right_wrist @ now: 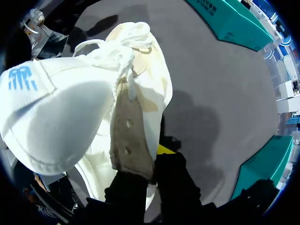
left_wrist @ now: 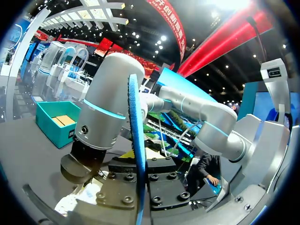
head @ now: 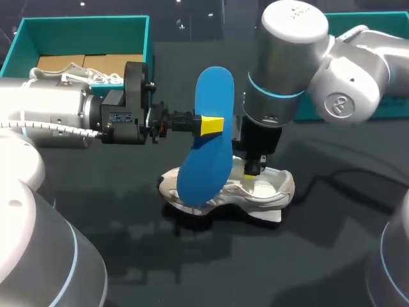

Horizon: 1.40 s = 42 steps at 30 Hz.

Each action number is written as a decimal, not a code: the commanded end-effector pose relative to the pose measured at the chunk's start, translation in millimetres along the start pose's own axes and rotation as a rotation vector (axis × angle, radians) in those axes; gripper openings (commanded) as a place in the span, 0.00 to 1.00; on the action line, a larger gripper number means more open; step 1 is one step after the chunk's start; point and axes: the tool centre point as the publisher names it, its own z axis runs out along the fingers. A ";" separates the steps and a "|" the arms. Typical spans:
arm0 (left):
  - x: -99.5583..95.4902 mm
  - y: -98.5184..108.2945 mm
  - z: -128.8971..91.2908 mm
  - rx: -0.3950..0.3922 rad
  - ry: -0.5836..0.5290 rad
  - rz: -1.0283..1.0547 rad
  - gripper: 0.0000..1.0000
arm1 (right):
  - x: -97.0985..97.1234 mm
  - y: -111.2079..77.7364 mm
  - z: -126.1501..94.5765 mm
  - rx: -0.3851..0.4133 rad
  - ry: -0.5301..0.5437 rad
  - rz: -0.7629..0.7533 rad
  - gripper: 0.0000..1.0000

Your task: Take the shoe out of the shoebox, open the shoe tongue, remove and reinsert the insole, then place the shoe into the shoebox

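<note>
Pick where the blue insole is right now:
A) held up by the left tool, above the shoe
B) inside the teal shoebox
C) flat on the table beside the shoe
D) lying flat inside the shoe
A: the blue insole stands on edge, pinched in the left tool, raised over the white shoe that sits on the table.

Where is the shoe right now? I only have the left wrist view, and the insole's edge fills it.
Observer: The shoe stands on the dark table, below the raised insole.
Operator: Is the right tool on it?
Observer: Yes, the right wrist view shows it pinching the shoe's edge beside the laces.
Operator: Where does my left tool hold the insole?
Observer: Around mid-length; the head view shows a yellow tip against its blue face.
</note>
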 end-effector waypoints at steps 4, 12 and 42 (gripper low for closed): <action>-0.8 0.5 1.9 0.001 0.000 0.000 0.00 | 2.3 -1.7 -0.3 -0.014 -0.009 0.047 0.00; -0.8 0.5 1.9 0.001 0.000 0.000 0.00 | 11.1 -1.8 -5.4 0.006 -0.012 0.532 0.00; -0.8 0.5 1.9 0.001 0.000 0.000 0.00 | 26.9 14.1 5.9 0.030 -0.103 1.317 0.00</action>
